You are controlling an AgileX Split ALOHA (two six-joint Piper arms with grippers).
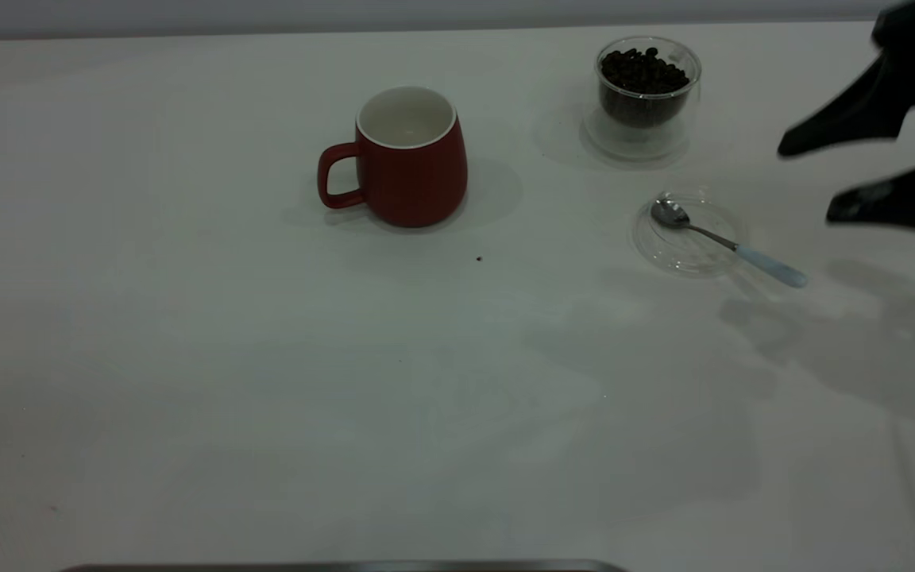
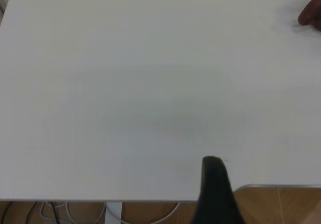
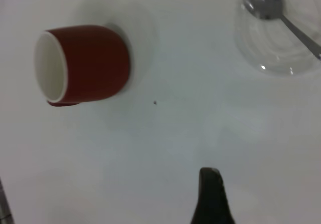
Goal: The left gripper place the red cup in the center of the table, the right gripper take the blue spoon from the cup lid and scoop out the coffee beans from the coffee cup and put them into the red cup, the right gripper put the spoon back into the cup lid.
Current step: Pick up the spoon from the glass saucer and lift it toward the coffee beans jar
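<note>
The red cup (image 1: pixel 412 159) stands upright on the white counter (image 1: pixel 267 381) about midway along its length and toward the far edge, handle pointing to the left edge, its white inside showing nothing in it. Further right, close to the far edge, the coffee cup (image 1: pixel 646 95) holds the coffee beans (image 1: pixel 643 71), and just nearer than it the cup lid (image 1: pixel 688 236) lies flat with the blue spoon (image 1: pixel 727 242) resting across it, bowl on the lid and pale handle sticking out past the rim toward the right edge. At the right edge the right pincer (image 1: pixel 811 179) hangs above the counter with its fingers spread apart, gripping nothing and well apart from the spoon; of the left pincer (image 2: pixel 213 171) only one dark finger shows over the bare counter near its edge, though it is wide open.
</note>
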